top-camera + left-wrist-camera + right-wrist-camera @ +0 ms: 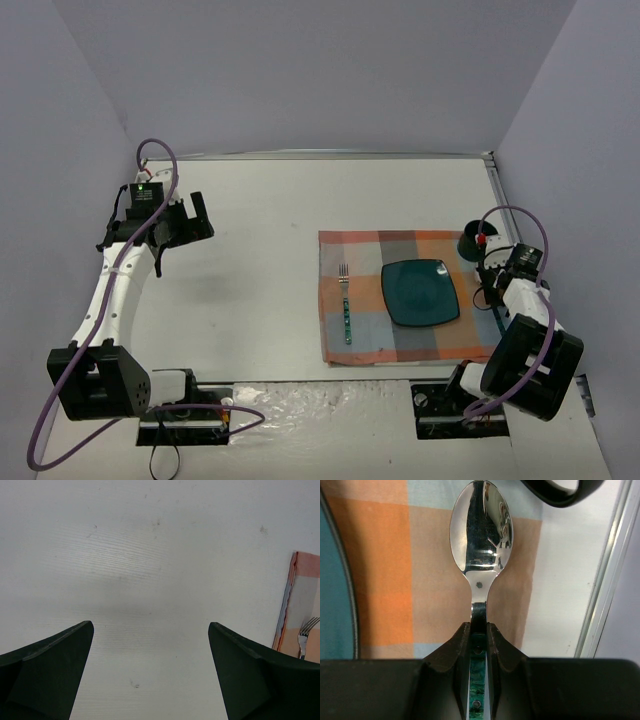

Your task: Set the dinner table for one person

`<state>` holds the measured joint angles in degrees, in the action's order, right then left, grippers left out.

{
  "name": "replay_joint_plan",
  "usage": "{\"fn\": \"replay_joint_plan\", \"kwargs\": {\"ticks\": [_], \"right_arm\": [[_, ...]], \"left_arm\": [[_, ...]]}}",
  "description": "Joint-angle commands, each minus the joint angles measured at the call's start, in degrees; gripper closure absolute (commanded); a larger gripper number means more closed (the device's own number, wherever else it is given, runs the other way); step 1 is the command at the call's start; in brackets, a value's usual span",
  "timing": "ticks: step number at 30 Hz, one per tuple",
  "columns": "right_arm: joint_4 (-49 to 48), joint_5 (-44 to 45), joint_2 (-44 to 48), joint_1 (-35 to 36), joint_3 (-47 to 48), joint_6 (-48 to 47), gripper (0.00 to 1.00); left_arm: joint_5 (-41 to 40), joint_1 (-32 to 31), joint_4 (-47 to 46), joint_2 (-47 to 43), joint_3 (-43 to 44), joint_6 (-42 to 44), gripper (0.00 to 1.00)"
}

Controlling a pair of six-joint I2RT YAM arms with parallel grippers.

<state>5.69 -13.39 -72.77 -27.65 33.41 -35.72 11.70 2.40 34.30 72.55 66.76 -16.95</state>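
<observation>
Your right gripper (479, 632) clamps the spoon (481, 535) by its handle over the cloth (380, 570), right of the plate (420, 291), likely its setting spot; your left gripper (151, 625) hovers, jaws apart.

I see left arm (110, 290) reaching forward along the left side, elbow near its base, wrist turned inward. Left gripper (150, 625) pointing down, jaws wide apart, nothing between them. Right arm (525, 330) folded close over its base. Right gripper (479, 627) low, fingers (452, 650) pinched tight on a spoon (481, 530) handle, bowl sticking out ahead.
</observation>
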Motion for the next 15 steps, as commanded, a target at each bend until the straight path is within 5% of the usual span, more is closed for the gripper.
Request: {"fn": "replay_joint_plan", "kwargs": {"ticks": [1,15], "right_arm": [[-3.26,0.54,-0.56,-1.06,2.19,0.89,1.0],[-4.9,1.0,-2.73,-1.18,2.36,1.62,1.0]], "left_arm": [[0.43,0.51,-1.6,-0.31,1.64,-0.26,0.03],[0.51,0.58,-1.7,0.04,1.62,-0.28,0.03]]}}
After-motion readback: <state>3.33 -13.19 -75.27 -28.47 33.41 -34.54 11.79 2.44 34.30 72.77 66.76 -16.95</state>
